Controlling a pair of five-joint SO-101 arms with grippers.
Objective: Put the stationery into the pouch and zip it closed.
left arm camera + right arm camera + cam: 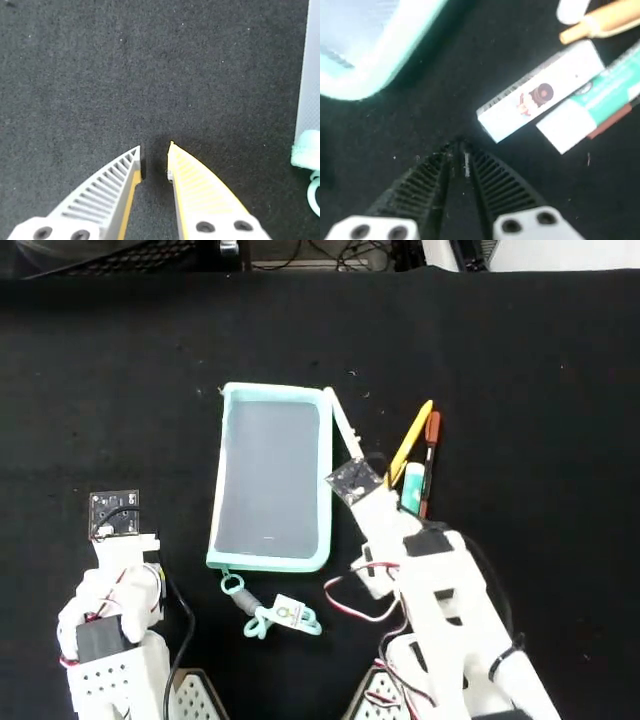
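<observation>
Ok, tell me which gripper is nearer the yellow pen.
Right. The right gripper sits between the pouch and the stationery, with the yellow pen just beyond it. The left gripper is on the pouch's other side, much farther from the pen.

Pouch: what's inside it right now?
Nothing shows through the pouch window; the yellow pen and eraser lie outside beside it. Its mint border hides the edges.

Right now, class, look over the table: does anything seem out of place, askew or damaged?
Nothing looks damaged or spilled. The yellow pen and eraser lie in a loose, angled cluster on the black table beside the pouch, not in it; the white pen lies slanted by the pouch's corner.
</observation>
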